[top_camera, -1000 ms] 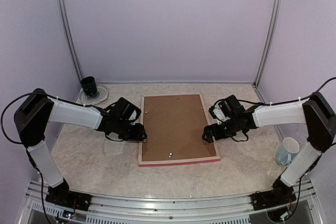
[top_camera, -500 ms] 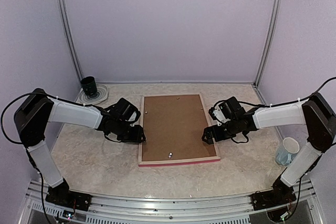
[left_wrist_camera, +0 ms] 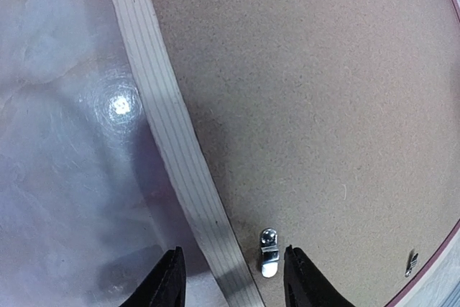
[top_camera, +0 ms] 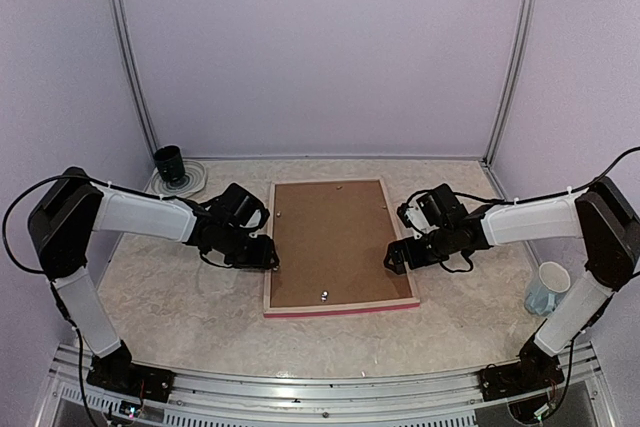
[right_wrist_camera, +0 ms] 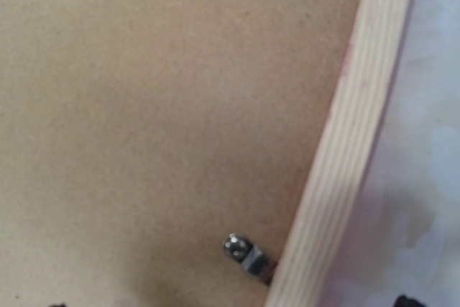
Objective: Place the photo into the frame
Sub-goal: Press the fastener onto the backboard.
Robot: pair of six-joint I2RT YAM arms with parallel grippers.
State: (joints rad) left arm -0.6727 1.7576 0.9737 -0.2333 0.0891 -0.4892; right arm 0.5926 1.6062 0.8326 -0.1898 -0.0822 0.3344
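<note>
The frame (top_camera: 340,311) lies face down mid-table, pale wood back up and a pink-red edge at the front. A brown backing board (top_camera: 330,242) fills it. The photo is hidden. My left gripper (top_camera: 268,255) is at the left rail. In the left wrist view the left gripper (left_wrist_camera: 233,282) is open, straddling the wood rail (left_wrist_camera: 162,106) and a small metal clip (left_wrist_camera: 268,251). My right gripper (top_camera: 393,257) is at the right rail (right_wrist_camera: 359,127), wide open, and only its fingertips (right_wrist_camera: 406,300) show. A clip (right_wrist_camera: 244,253) sits below it, its end against the rail.
A dark cup (top_camera: 169,161) stands on a round coaster at the back left. A pale mug (top_camera: 546,289) stands near the right arm's base. Another metal clip (top_camera: 325,295) is on the board near the frame's front rail.
Both grippers have barely shifted along the frame's side rails. Their jaws stand as before, and the frame has not moved.
</note>
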